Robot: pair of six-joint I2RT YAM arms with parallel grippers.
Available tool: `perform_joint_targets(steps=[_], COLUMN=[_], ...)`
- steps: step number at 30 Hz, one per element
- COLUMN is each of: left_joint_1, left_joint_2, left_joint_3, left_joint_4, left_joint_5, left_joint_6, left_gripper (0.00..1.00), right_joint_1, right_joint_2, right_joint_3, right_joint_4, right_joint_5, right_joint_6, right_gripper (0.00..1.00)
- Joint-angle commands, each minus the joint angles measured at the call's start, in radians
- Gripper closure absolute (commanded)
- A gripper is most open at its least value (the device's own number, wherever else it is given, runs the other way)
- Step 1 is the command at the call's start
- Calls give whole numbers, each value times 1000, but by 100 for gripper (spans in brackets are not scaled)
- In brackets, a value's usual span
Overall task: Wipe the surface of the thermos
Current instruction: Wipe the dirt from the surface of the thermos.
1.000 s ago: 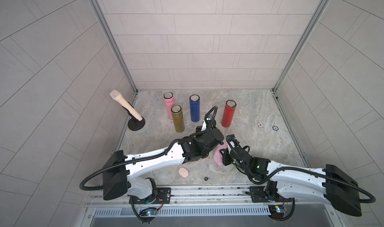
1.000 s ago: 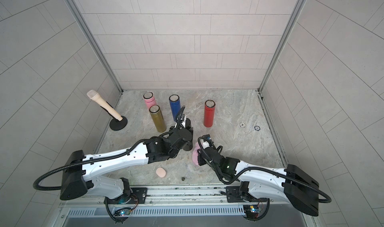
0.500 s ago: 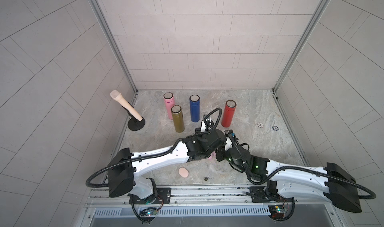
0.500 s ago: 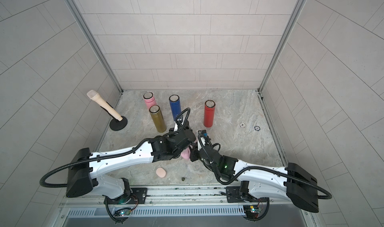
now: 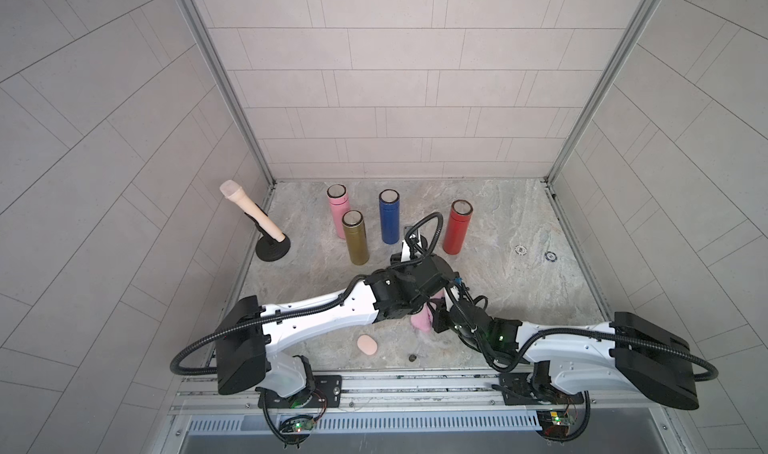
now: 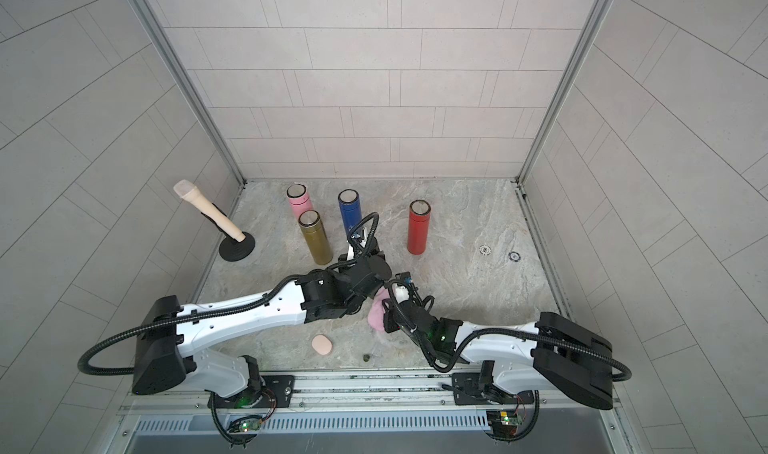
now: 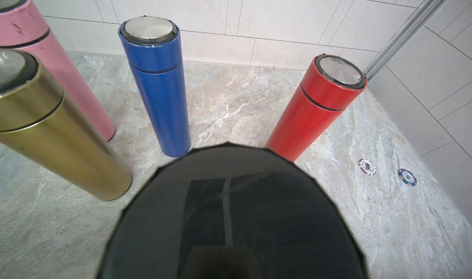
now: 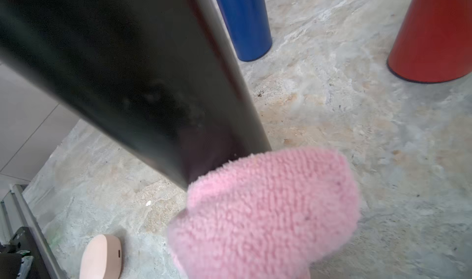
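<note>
1. The left arm (image 5: pixel 324 315) reaches from its near-left base toward the centre. Its white forearm lies low and almost level, and the wrist is folded downward.
2. The left gripper (image 5: pixel 430 283) is closed around the black thermos (image 7: pixel 229 214). The finger pads are hidden behind the thermos's dark top, which fills the left wrist view.
3. The black thermos stands at the centre of the marble floor (image 5: pixel 498 298), nearer than the 4 coloured thermoses. Whether its base touches the floor cannot be told.
4. The right arm (image 5: pixel 561 340) stretches left from its near-right base, low over the floor, and meets the left wrist.
5. The right gripper (image 5: pixel 434 317) is clamped tight on a pink cloth (image 8: pixel 268 214), which touches the lower end of the black thermos.
6. The pink thermos (image 5: pixel 338 211), gold thermos (image 5: pixel 355 240), blue thermos (image 5: pixel 389 219) and red thermos (image 5: pixel 457 229) stand upright at the far side.
7. A beige oval (image 5: pixel 367 345) lies near the front, and 2 chips (image 5: pixel 519 249) lie to the right.
</note>
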Motion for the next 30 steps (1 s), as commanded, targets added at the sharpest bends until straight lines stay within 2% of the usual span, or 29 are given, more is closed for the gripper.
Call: perform_joint_targets(steps=[1,5,9,11,14,15,17,20,22,24,26,28,30], left_joint_1=[-1,0,6,13,35,49,80,101,116,140,159,177,182], left_joint_2=[-4,-13,-14,-18,-9,-6,-18,-74,-104,-137,-165,-172,-162], left_joint_3=[32,10,5,-11,-46,-51,-75,-166,-228,-299,-378,-413,-402], left_joint_4=[47,60,75,127,239,236,230,359,454,567,699,767,743], left_joint_5=[-9,3,36,81,253,306,372,496,588,715,801,903,967], left_joint_6=[-59,-69,-47,19,262,304,311,430,519,588,643,684,720], left_gripper=[100,100,100,100,100,100,100,100,100,100,100,100,100], right_joint_1=[3,4,-6,-13,-28,-40,-81,-192,-327,-498,-619,-692,-706], right_joint_2=[-100,-218,-252,-253,-289,-321,-399,-543,-585,-563,-516,-446,-363], right_joint_3=[48,66,63,50,53,48,24,-49,-56,-40,-33,-4,47], right_joint_4=[50,19,-47,-103,-313,-390,-474,-482,-517,-550,-537,-533,-539], right_joint_5=[42,61,59,53,58,65,48,-74,-232,-449,-623,-742,-815], right_joint_6=[-22,-59,-71,-62,-30,-13,3,7,2,-19,-45,-81,-128], right_gripper=[100,100,100,100,100,100,100,100,100,100,100,100,100])
